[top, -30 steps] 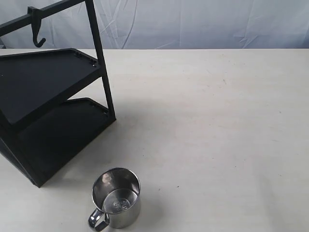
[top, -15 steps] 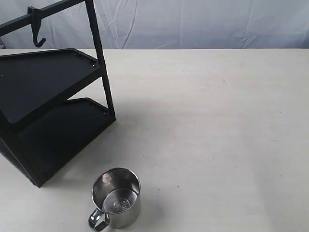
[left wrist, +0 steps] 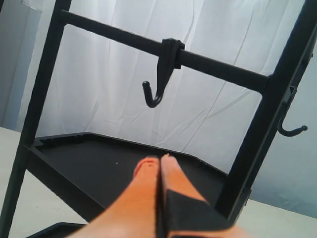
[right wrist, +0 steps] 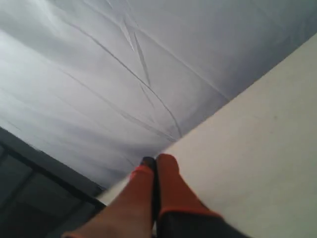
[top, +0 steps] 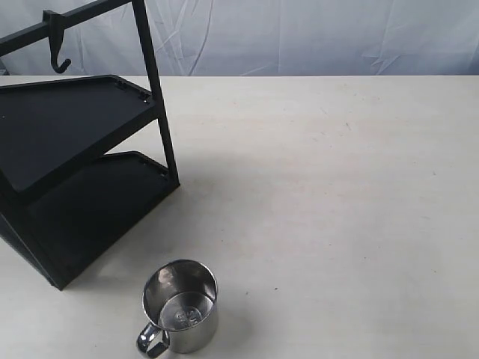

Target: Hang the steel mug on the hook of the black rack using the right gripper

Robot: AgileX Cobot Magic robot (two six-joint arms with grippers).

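Steel mug (top: 180, 305) standing upright, mouth up, on the white table (top: 337, 187), just in front of the black rack (top: 75, 164) near its lower tray's front corner and apart from it; looped handle toward the camera. Hook (top: 58, 45) hangs from the rack's top bar, above the upper tray. Right gripper (right wrist: 151, 166): orange fingers pressed together, holding nothing. Left gripper (left wrist: 159, 161): fingers likewise closed and empty, facing the rack below its hook (left wrist: 159, 74).
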